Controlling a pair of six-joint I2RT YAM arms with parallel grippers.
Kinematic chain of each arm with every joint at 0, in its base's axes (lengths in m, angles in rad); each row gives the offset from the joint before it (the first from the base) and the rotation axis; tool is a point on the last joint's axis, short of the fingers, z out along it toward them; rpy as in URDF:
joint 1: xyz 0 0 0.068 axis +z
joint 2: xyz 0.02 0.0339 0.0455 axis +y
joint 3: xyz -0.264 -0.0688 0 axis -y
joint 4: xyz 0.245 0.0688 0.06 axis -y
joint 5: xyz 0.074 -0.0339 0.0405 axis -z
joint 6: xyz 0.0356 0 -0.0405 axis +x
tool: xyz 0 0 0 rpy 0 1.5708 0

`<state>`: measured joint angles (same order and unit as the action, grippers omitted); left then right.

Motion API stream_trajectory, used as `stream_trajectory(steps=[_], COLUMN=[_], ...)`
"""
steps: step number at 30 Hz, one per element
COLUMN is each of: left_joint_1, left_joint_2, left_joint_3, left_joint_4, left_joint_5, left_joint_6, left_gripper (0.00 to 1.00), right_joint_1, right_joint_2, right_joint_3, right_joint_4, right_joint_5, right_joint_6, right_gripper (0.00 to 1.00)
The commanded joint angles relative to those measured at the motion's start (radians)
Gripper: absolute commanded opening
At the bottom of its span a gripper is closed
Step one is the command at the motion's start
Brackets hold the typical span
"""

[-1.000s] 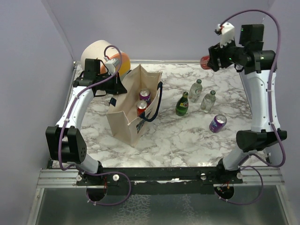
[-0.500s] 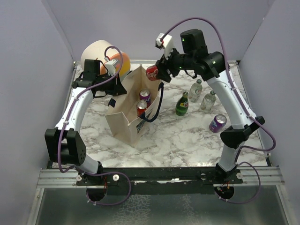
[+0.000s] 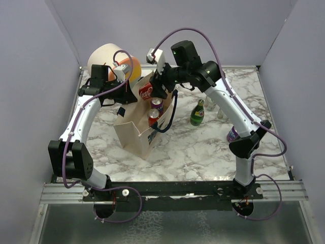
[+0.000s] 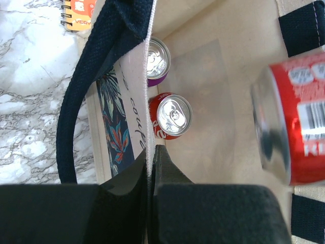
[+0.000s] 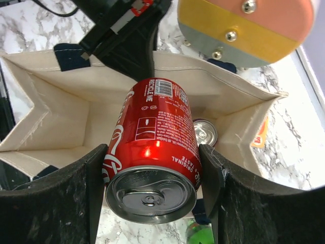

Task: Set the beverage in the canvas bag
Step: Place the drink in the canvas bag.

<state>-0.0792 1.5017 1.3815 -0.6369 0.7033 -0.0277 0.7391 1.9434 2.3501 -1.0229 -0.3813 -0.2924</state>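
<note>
The beige canvas bag (image 3: 133, 133) with navy handles stands open at the table's middle left. My left gripper (image 3: 131, 95) is shut on the bag's near rim and holds it open, as the left wrist view (image 4: 151, 152) shows. My right gripper (image 3: 150, 91) is shut on a red cola can (image 3: 145, 92), held on its side just above the bag's mouth. In the right wrist view the can (image 5: 152, 132) lies between both pads (image 5: 84, 203) over the bag's inside (image 5: 56, 117). A purple can (image 4: 157, 58) and a red can (image 4: 172, 116) stand upright inside the bag.
A green bottle (image 3: 197, 113) stands right of the bag, with clear bottles (image 3: 207, 105) partly hidden behind my right arm. A purple can (image 3: 232, 134) lies further right. A cream-and-orange drum (image 3: 104, 56) sits at the back left. An orange spiral notebook (image 4: 81, 12) lies beside the bag.
My right arm has swung left from the back right corner, carrying the red can to just above the bag's mouth. My left gripper has stayed on the bag's rim.
</note>
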Motion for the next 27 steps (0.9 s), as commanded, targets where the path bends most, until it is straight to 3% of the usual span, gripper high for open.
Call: stream_trajectory(steps=[1,14,27], left_joint_1=[0.001,0.001,-0.001], left_joint_2=[-0.043,-0.021,-0.022], left_joint_3=[-0.004,-0.011,-0.022], left_joint_4=[0.023,0.028,0.036], left_joint_5=[0.000,0.005,-0.016], left_joint_6=[0.006,-0.010,0.001], left_gripper=[0.00,0.00,0.00], right_joint_1=[0.031,0.104,0.194], right_joint_2=[-0.006,0.038,-0.027], right_joint_3=[0.006,-0.116,-0.323], right_joint_4=[0.052,-0.043,-0.041], right_joint_5=[-0.100,-0.282,-0.254], right_joint_6=[-0.015,-0.119,-0.206], right_gripper=[0.01,0.01,0.01])
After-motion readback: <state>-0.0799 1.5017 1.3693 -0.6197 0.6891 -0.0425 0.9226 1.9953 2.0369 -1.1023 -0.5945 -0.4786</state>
